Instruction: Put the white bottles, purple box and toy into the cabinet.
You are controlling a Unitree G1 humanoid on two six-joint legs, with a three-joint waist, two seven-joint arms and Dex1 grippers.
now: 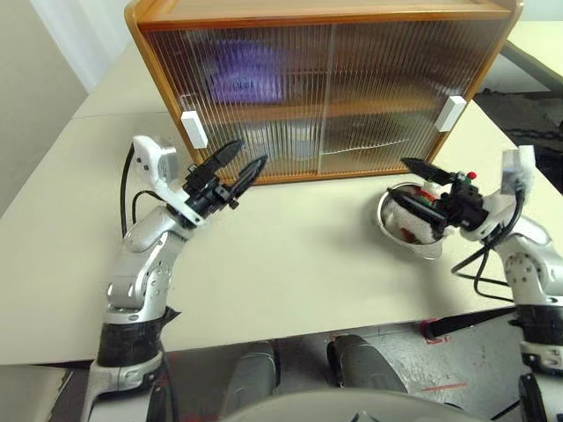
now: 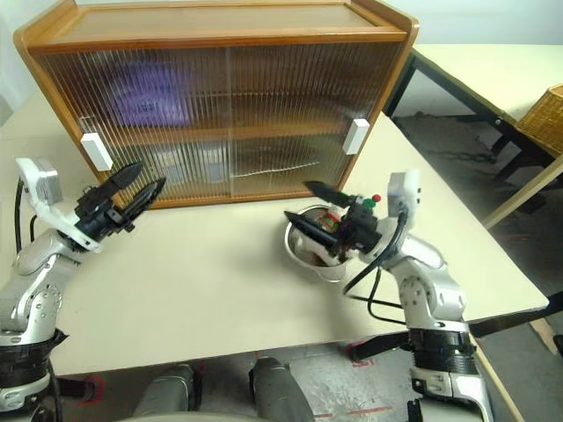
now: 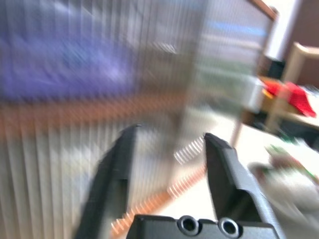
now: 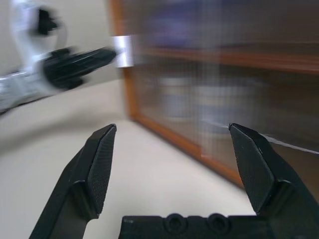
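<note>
Toy (image 1: 420, 214) lies in bowl (image 1: 406, 236), hat rightward.

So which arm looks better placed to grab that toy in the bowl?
The right. Its open end effector hangs just over the steel bowl holding the toy. The left end effector is across the table, by the cabinet's left door handle.

A pale cream worktop (image 1: 290, 264) fills the middle of the scene. On it, just in front of the cabinet's right side, stands a round steel bowl (image 2: 303, 251). To the right is a 2nd pale table (image 2: 493, 75), and just beside it a woven basket (image 2: 545, 110). Below is a grey floor (image 1: 440, 365).
</note>
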